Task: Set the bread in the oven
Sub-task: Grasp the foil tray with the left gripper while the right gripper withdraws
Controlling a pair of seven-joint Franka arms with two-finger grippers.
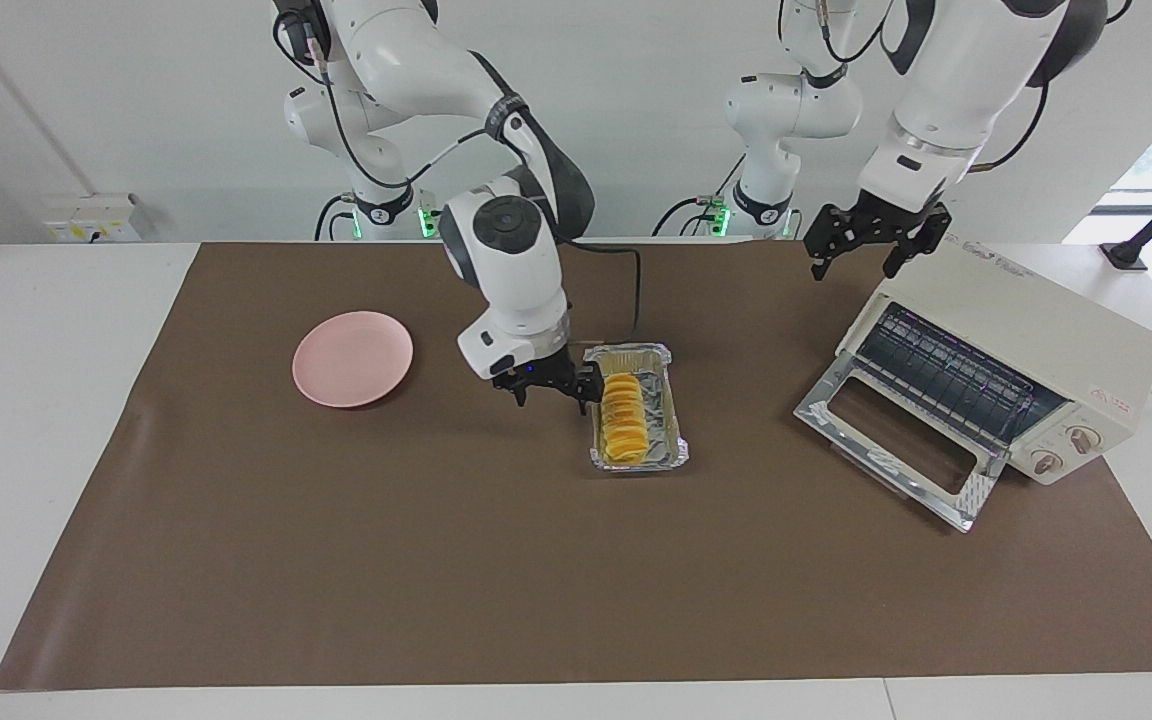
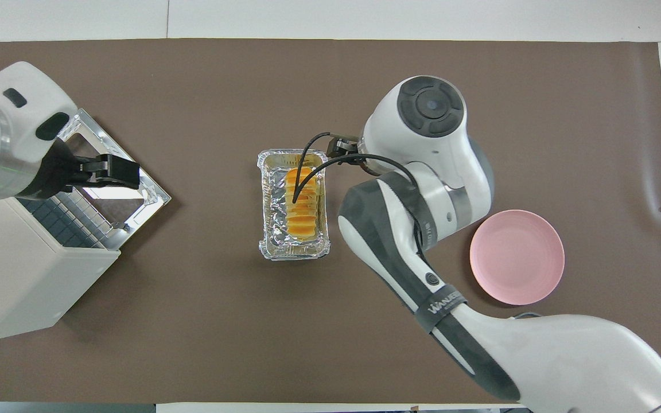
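Observation:
The bread [image 1: 624,420], a ridged row of yellow-orange slices, lies in a crinkled foil tray [image 1: 681,455] at mid-table; it also shows in the overhead view [image 2: 302,203]. My right gripper [image 1: 552,393] is open and low over the mat beside the tray, one finger above the tray's rim toward the right arm's end. In the overhead view its own wrist hides most of it. The cream-white oven [image 1: 1026,340] stands at the left arm's end with its glass door [image 1: 886,440] dropped open and the wire rack showing. My left gripper [image 1: 861,262] is open and empty, raised over the oven's open door.
A round pink plate [image 1: 353,358] lies on the brown mat toward the right arm's end; it also shows in the overhead view [image 2: 517,256]. The right arm's black cable loops over the tray [image 2: 273,252]. The open oven door [image 2: 135,189] juts toward the tray.

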